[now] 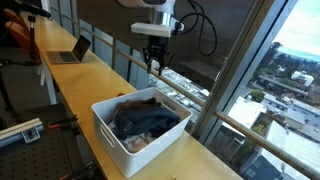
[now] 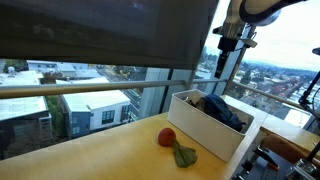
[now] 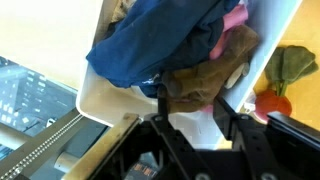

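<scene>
One hand [image 3: 192,102], seen closest in the wrist view: its two dark fingers [image 3: 165,122] stand apart, released, with nothing between them. Directly past the fingertips lies a pile of clothes in a white bin [image 3: 108,100].

- Top of the pile: a dark blue garment [image 3: 160,40]. A brown cloth [image 3: 208,80] lies beneath its edge, nearest the fingers. A pink piece [image 3: 236,18] shows at the far wall.
- Just outside the bin's wall, on the bench: a red round thing [image 3: 272,104], with a green leafy piece [image 3: 290,65] just beside it.

In both exterior views the hand [image 1: 155,68] [image 2: 221,68] hangs above the bin, pointing straight down, clear of the clothes and touching nothing.

- Bin [image 1: 110,132] [image 2: 198,128]: rectangular, upright, filled near the rim. The pile of clothes [image 1: 145,120] [image 2: 225,112] is mostly dark blue.
- Bench [image 1: 90,82] [image 2: 90,155]: a long, pale wooden top that runs along the window wall. The bin sits on it.
- The red round thing [image 2: 166,137] and the green piece [image 2: 185,155] lie on the bench close to the bin's long side, apart from it.

Farther along the bench in an exterior view: an open laptop [image 1: 70,50], well apart from the bin.

Farthest: the window glass with a dark blind [image 2: 100,30] drawn over its upper part, and beyond it city buildings [image 2: 60,100] far below.
</scene>
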